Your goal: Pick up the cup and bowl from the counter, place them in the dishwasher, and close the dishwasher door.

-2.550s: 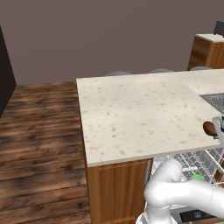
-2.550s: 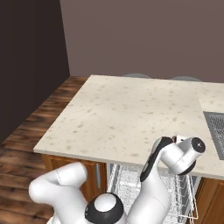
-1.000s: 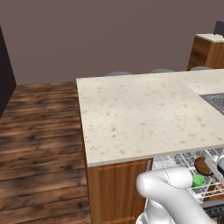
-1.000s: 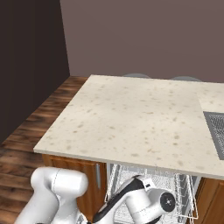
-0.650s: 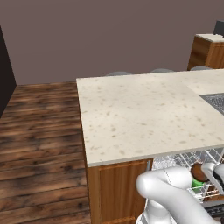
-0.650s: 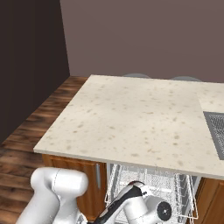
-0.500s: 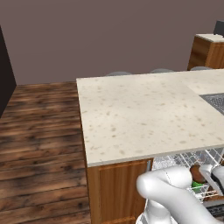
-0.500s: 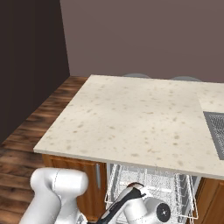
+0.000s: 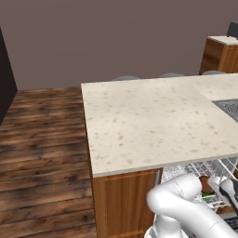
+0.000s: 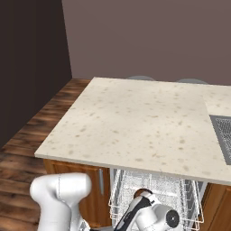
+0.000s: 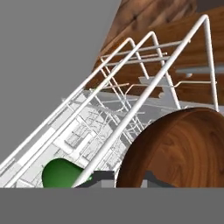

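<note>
Now the bowl is down at the dishwasher rather than up at the edge of the bench, where the arm carried it a couple of seconds back. Over the last second the arm has folded low in front of the cabinets, and the claw has sunk in among the white wire racks under the bench's overhang. It stays pinched tight on the bowl's rim; in the hand view the brown, wood-grained curve of the bowl sits right against the fingertips, with rack wires crossing close in front of it.

The cup is already in there. It shows as a green shape lying low in the rack just beside the bowl, and as a small green patch by the wrist in the left base view. So, as I judge it, one item is stowed and the second is nearly delivered.

The bowl looks tilted, almost on edge, not lying flat. I can't tell whether it rests on the wires yet or hangs just above them. Letting go seems the next thing, then backing out cleanly through the wires. After that only the dishwasher door is left to shut; the rack still stands pulled out.
</note>
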### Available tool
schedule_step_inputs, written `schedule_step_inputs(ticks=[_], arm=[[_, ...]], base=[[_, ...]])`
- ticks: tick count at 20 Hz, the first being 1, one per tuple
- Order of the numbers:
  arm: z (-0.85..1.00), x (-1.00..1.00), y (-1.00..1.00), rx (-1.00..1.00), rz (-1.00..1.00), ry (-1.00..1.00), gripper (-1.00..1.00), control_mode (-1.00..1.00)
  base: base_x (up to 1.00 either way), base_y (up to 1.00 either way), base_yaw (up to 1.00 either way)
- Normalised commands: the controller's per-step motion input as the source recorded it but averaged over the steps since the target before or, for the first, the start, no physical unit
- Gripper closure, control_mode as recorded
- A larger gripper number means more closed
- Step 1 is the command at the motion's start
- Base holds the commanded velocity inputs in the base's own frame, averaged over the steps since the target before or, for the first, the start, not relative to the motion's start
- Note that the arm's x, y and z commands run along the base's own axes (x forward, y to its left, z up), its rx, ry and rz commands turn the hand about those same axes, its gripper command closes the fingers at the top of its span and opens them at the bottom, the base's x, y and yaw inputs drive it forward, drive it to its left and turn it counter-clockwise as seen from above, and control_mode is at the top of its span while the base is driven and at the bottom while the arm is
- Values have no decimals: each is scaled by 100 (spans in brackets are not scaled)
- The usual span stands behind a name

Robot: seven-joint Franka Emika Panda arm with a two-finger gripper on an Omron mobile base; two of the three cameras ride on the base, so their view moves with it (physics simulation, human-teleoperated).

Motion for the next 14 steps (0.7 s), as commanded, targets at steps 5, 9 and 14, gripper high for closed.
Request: schedule_step_inputs(ticks=[5, 9, 14], arm=[[-48, 53, -35, -1, 2, 0, 100, -100], [-67, 34, -4, -1, 3, 0, 100, -100], [-69, -14, 0, -4, 6, -4, -100, -100]], base=[[0, 0, 0], [0, 0, 0], [0, 0, 0]])
